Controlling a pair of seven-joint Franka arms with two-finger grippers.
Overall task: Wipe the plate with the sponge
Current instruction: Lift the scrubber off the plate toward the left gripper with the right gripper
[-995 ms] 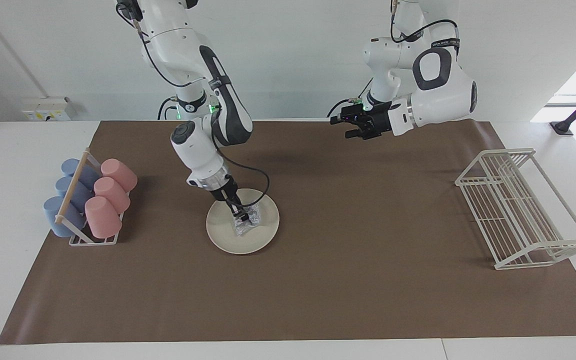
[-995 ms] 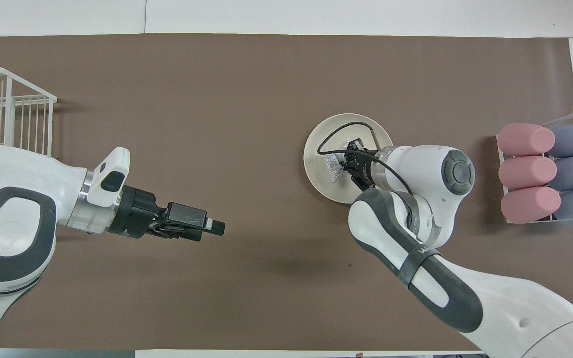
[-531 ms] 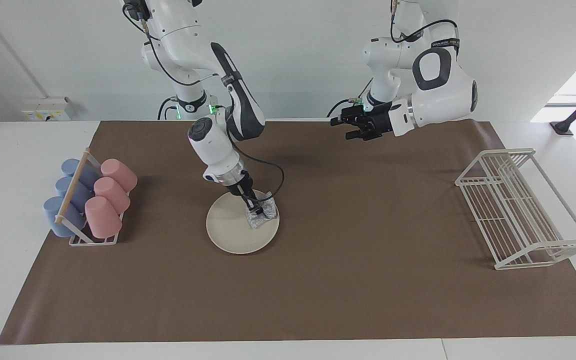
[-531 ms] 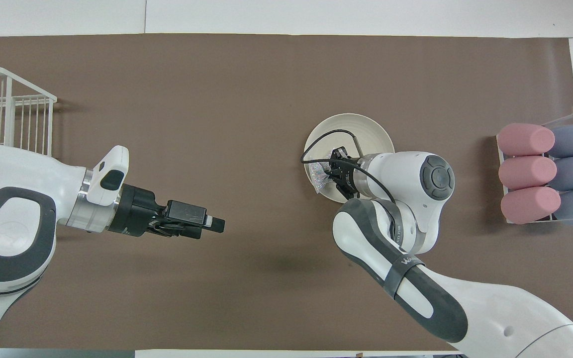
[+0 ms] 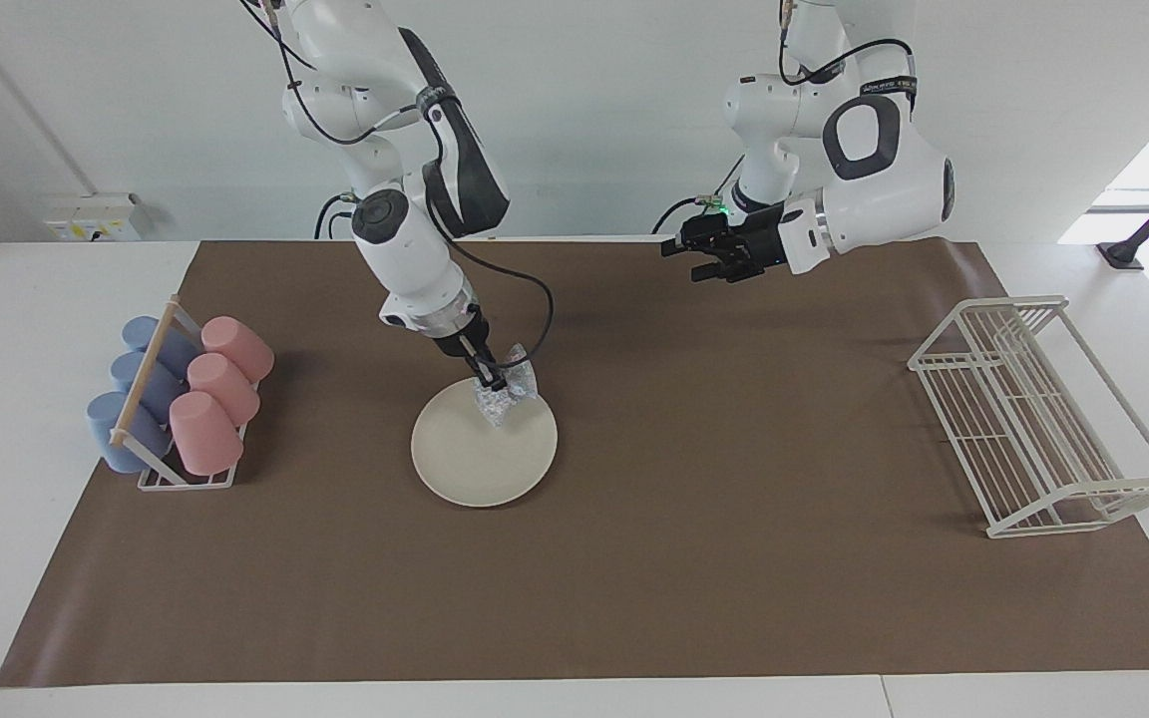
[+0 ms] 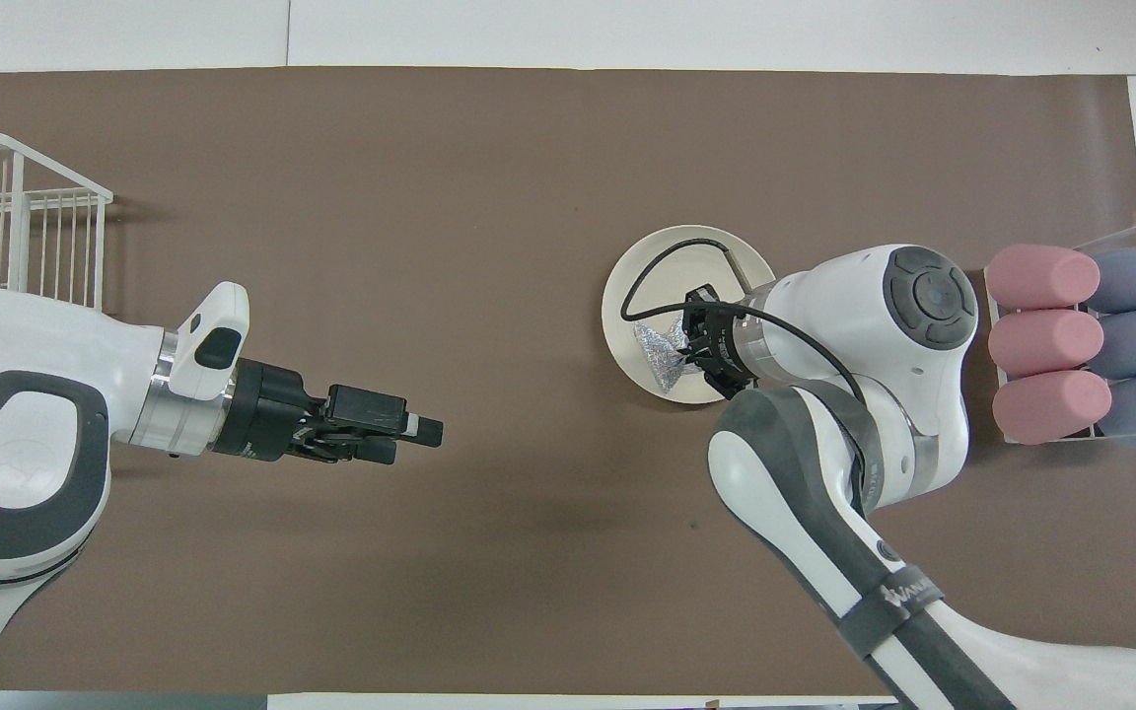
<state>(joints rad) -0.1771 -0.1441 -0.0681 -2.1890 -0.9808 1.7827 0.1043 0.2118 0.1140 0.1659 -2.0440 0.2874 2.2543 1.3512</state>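
Here, sponge (image 5: 501, 392) pinched, hanging over plate (image 5: 465, 459)

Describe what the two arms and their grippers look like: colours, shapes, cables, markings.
Both arms have glossy white rounded shells with dark grey panels at the joints and round grey caps. The right gripper and left gripper are black, each on a silver wrist ring. A thin black cable loops loosely along each arm to its gripper. Small green lights glow near both wrists. Grey bands carry small white lettering.

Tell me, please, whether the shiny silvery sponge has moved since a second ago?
Yes. Held in the right tool, the shiny silvery sponge has gone up, higher above the round cream-white plate.
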